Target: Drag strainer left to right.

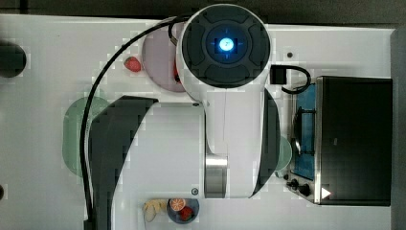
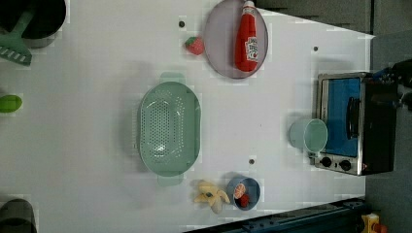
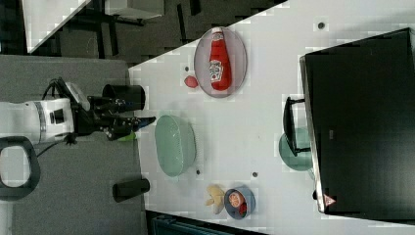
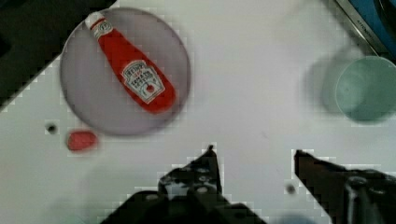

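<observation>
Overhead, the arm hides most of the strainer; the hand seemingly gapes wide, empty.

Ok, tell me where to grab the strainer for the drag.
Probably pinch the long side rim of the strainer from straight above with the open gripper. It sits upright with its mouth up, so one finger can drop inside the thin wall and one outside.
</observation>
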You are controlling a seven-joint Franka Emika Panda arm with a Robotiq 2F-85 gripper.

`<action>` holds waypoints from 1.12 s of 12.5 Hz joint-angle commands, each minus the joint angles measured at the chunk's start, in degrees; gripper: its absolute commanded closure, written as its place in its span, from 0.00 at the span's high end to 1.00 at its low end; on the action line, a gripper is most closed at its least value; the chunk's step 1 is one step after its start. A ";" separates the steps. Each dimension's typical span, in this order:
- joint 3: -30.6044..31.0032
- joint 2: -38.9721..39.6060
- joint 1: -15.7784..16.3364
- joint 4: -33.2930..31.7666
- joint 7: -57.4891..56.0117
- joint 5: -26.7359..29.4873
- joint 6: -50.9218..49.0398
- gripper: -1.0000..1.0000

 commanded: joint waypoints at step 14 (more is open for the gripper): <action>24.03 -4.98 2.42 -7.50 40.12 0.58 -2.44 1.00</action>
